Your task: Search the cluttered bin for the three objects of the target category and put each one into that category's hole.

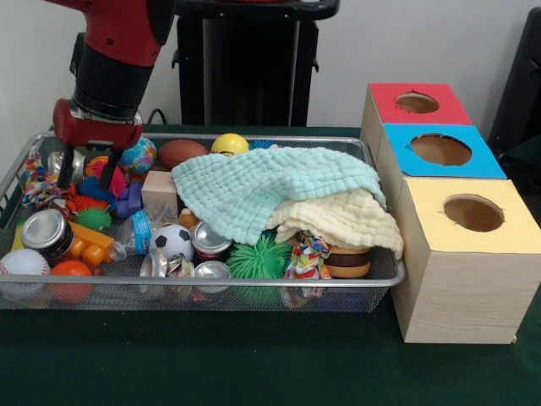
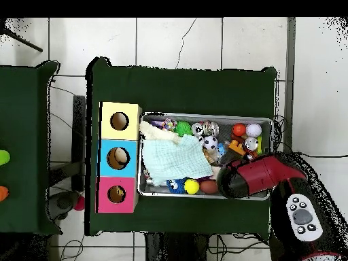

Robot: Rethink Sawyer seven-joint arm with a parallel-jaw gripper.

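Observation:
The silver wire-mesh bin (image 1: 254,286) is full of clutter and also shows in the overhead view (image 2: 204,114). My gripper (image 1: 87,175) hangs over the bin's far left corner. It is open, with its fingertips (image 1: 64,178) down among the toys beside a globe-patterned ball (image 1: 139,156). In the overhead view the red arm (image 2: 255,175) covers the gripper. No soft animal toy shows clearly. A mint cloth (image 1: 270,190) and a pale yellow cloth (image 1: 342,220) cover the bin's middle and right. The red-topped box's round hole (image 1: 417,102) is farthest back on the right, and it also shows in the overhead view (image 2: 116,194).
The blue-topped box (image 1: 473,161) and the yellow-topped box (image 1: 507,237) stand in a row with the red one, right of the bin. Loose in the bin are cans (image 1: 46,230), a soccer ball (image 1: 173,240), a baseball (image 1: 21,264), a green spiky ball (image 1: 258,258) and a brown football (image 1: 181,151).

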